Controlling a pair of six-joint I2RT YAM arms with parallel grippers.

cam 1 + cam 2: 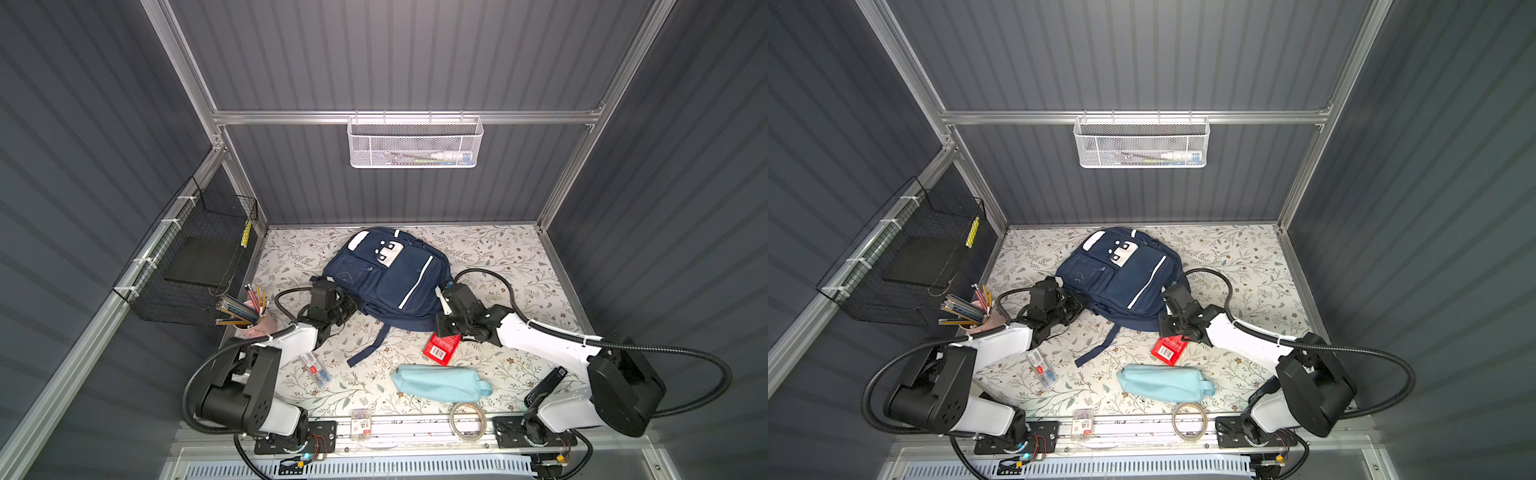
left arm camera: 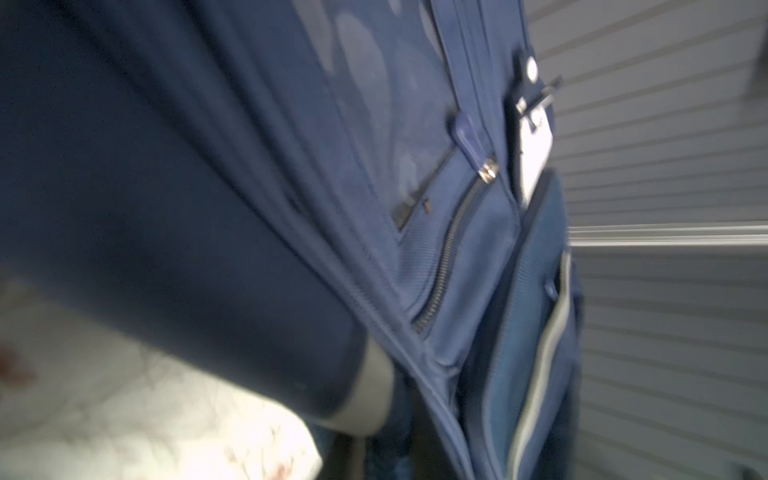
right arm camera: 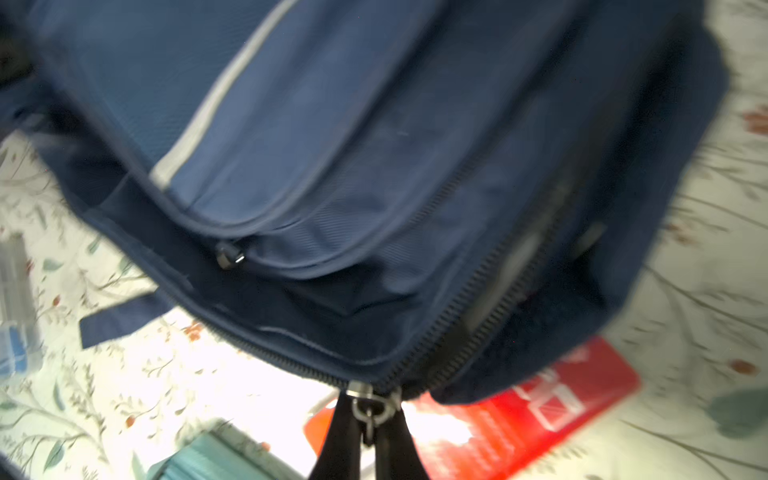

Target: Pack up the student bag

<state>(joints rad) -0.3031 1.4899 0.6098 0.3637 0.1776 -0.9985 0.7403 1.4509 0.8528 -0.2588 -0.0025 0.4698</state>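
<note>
Top views share the whole table [image 1: 494, 254] from above; both wrist views crowd the student bag [image 2: 232, 174].

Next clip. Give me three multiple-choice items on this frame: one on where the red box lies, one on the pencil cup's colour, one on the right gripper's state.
1. The red box lies: A in the mesh basket; B on the table between bag and pouch; C on top of the bag.
2. The cup is: A green; B pink; C black.
3. The right gripper is: A wide open; B shut on the red box; C shut on the bag's zip pull.
Answers: 1 B, both top views show it on the table by the bag's near edge; 2 B, pink below the pencils; 3 C, the right wrist view shows its fingers pinching the pull.
</note>
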